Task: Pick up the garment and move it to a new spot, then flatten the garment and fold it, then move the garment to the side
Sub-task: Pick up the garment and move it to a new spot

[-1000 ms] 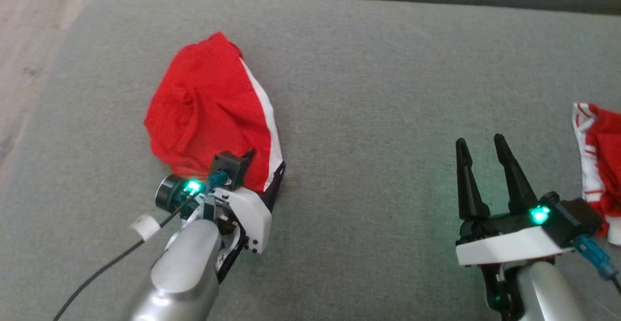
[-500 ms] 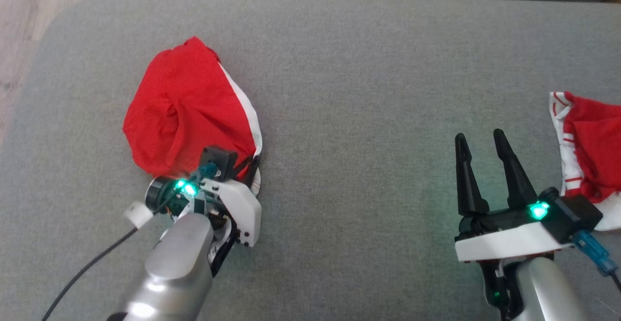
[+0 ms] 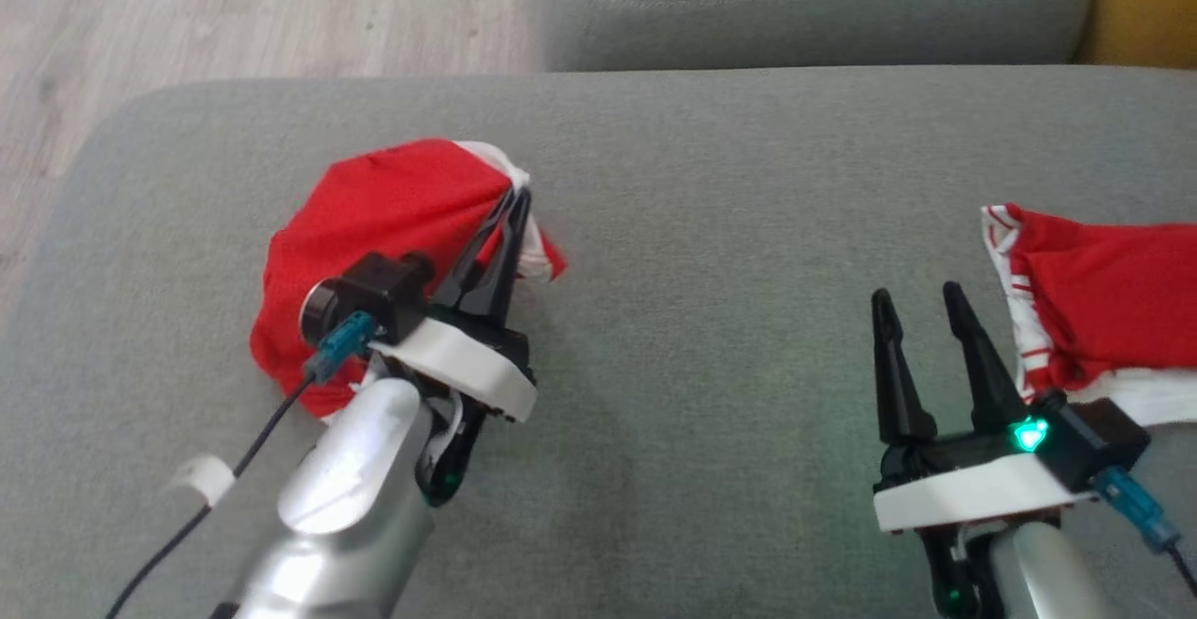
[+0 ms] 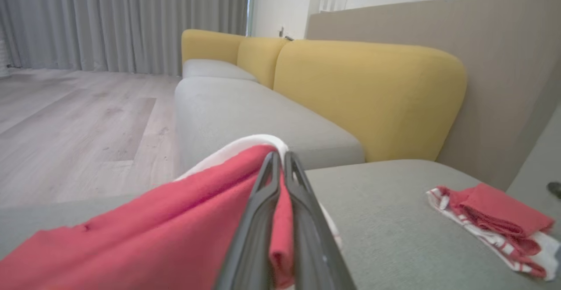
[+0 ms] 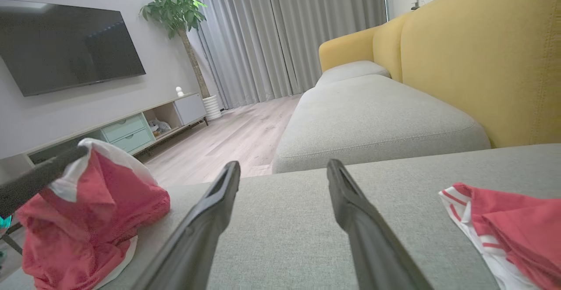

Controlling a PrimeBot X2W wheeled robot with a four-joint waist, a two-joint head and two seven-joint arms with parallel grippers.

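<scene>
While its jaws clamp the red garment [image 3: 374,208] by the white edge, left gripper [image 3: 517,196] holds it bunched on the grey sofa cushion [image 3: 711,226], L side. Right gripper [image 3: 915,294]: jaws apart, empty, near 2nd red/white garment [image 3: 1103,292].

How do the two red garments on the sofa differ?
The left garment is bunched, its edge pinched by the left gripper, jaws shut; the right garment lies ungripped beside the open right gripper. The left garment has a plain white band; the right garment has red-striped trim. Both are red and white.
</scene>
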